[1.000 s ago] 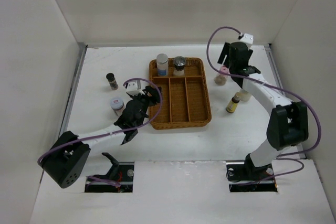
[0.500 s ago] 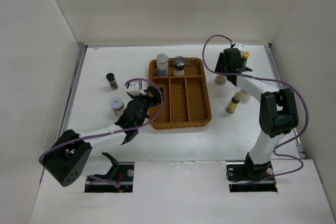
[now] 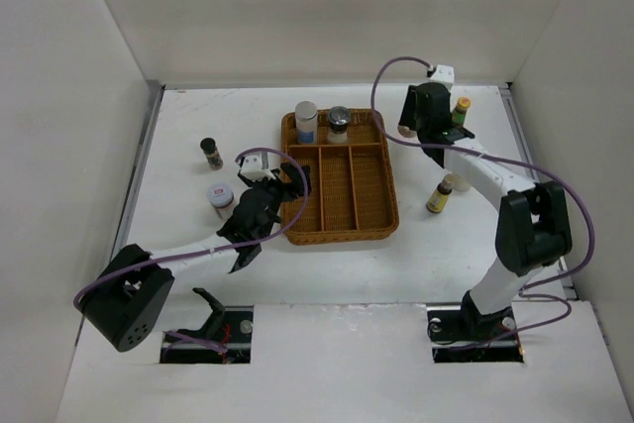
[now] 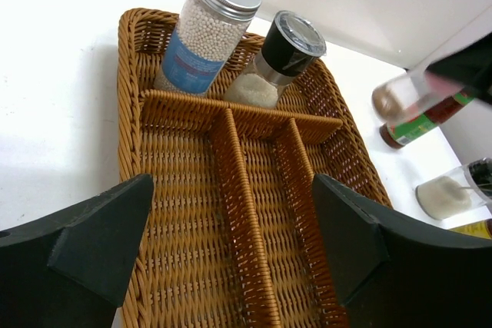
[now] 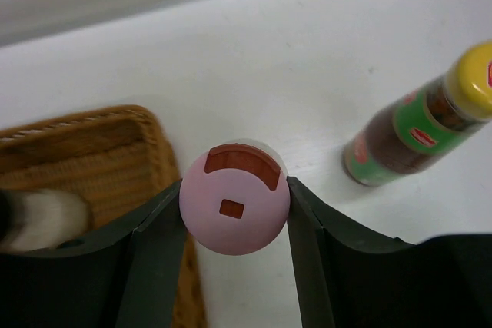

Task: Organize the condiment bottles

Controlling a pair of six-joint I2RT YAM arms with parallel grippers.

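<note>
The left arm (image 3: pixel 188 250) and right arm (image 3: pixel 495 180) share one build: slim white links joined by bulky matte black housings, the largest a blocky black one on each (image 3: pixel 124 299) (image 3: pixel 535 235). A thin lilac cable (image 3: pixel 267 158) (image 3: pixel 381 81) runs along each arm in loose loops. A small white block (image 3: pixel 253 167) (image 3: pixel 441 72) sits by each wrist. The left end effector (image 4: pixel 231 220) has broad, wedge-shaped black fingers (image 4: pixel 92 251). The right end effector (image 5: pixel 234 205) has flat, dark grey-green fingers (image 5: pixel 154 259) with straight edges.
</note>
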